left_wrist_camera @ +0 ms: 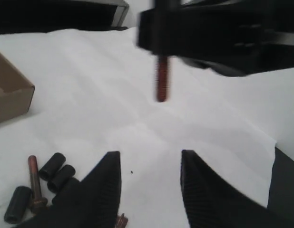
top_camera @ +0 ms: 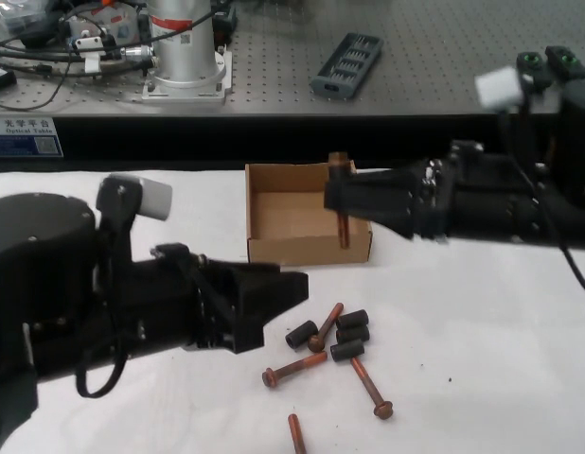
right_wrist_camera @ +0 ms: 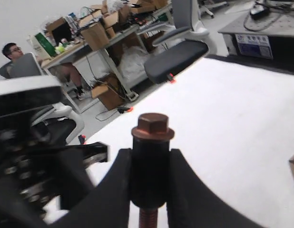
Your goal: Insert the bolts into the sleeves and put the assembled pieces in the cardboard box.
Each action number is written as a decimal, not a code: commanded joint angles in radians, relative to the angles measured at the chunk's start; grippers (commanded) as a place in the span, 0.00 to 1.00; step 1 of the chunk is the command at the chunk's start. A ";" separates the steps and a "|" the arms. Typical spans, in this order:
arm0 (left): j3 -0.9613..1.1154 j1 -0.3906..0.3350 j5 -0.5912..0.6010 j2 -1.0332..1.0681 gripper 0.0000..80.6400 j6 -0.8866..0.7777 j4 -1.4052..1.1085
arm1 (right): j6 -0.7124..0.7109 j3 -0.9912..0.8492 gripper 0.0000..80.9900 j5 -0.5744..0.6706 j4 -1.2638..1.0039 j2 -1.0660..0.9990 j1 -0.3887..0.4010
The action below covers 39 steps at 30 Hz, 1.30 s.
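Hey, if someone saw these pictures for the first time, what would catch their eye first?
Probably the right gripper, shut on a black sleeve with a copper bolt through it, held upright above the white cloth near the cardboard box. Next, the loose bolts and sleeves scattered beside the open left gripper.

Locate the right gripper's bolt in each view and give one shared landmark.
High view: bolt, upright in the right gripper, across the cardboard box's right side.
Left wrist view: threaded shank hanging below the right gripper.
Right wrist view: head up between the fingers.
Shared landmark: white bench cover.
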<state>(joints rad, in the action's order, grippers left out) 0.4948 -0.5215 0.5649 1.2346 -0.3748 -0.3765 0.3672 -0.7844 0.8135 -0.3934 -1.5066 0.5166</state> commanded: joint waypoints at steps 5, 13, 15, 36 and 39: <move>0.005 -0.001 -0.047 -0.143 0.37 -0.031 0.085 | 0.015 -0.274 0.02 -0.037 0.137 -0.246 -0.023; 0.005 -0.001 -0.064 -0.243 0.37 -0.072 0.324 | 0.015 -0.608 0.02 -0.194 0.335 -0.478 -0.025; 0.005 -0.001 -0.064 -0.255 0.37 -0.077 0.339 | 0.031 -0.691 0.02 -0.228 0.407 -0.535 -0.025; 0.005 -0.001 -0.055 -0.309 0.37 -0.142 0.339 | 0.089 -0.947 0.44 -0.426 0.836 -0.694 -0.025; 0.005 -0.001 -0.003 -0.309 0.38 -0.142 0.330 | 0.089 -0.954 0.55 -0.394 0.836 -0.694 -0.025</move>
<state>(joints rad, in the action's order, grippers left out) 0.4948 -0.5215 0.5210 0.9335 -0.5008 -0.0333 0.4639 -1.7170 0.4061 0.4438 -2.2157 0.4986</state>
